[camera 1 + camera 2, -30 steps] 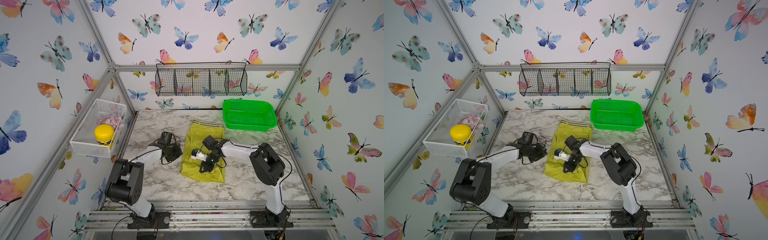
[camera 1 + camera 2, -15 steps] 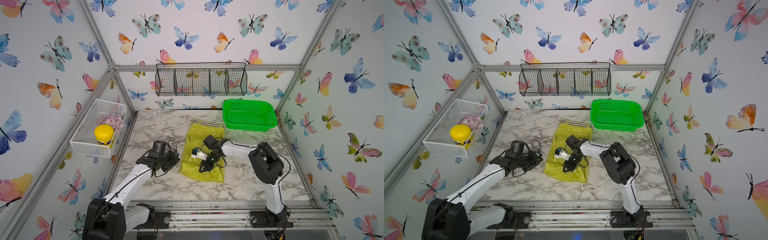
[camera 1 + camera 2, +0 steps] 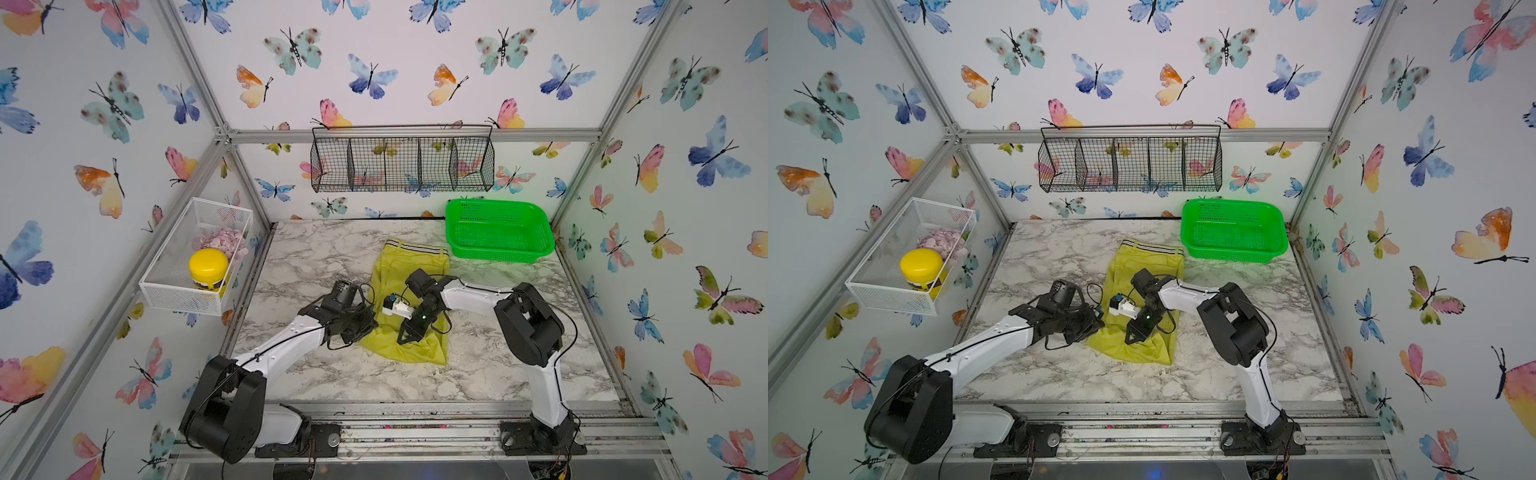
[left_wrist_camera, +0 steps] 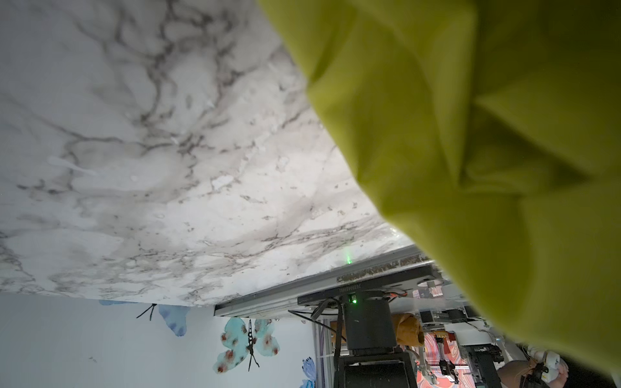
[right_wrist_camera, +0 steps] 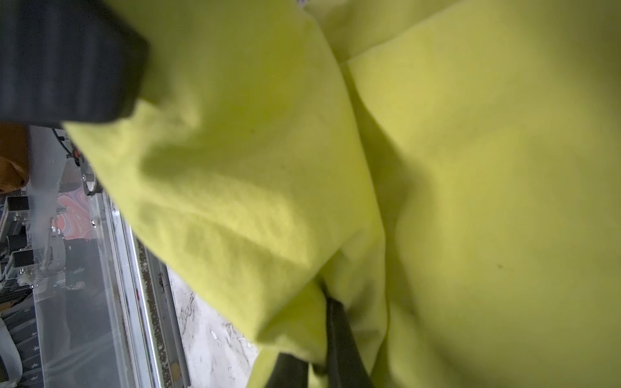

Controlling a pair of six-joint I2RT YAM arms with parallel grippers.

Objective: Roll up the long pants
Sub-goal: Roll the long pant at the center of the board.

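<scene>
The long pants [image 3: 409,270] lie on the marble table [image 3: 311,257] in both top views, with the striped waistband [image 3: 415,248] at the far end and the near end folded over itself [image 3: 1142,353]. My right gripper [image 3: 405,336] is on that near fold. In the right wrist view its black fingers [image 5: 339,336] are shut on a pinch of the yellow-green cloth [image 5: 437,168]. My left gripper [image 3: 365,328] is low at the cloth's left edge. Its fingers do not show in the left wrist view, where cloth [image 4: 470,134] hangs close beside bare marble [image 4: 134,168].
A bright green plastic basket [image 3: 498,249] stands at the table's back right, close to the waistband. A white wire basket [image 3: 166,291] with a yellow-lidded jar [image 3: 208,268] hangs on the left wall. A black wire rack [image 3: 401,162] hangs on the back wall.
The left arm has stretched out low, and its gripper has come nearer the front and against the cloth's left edge. The right gripper has held its place on the fold.
</scene>
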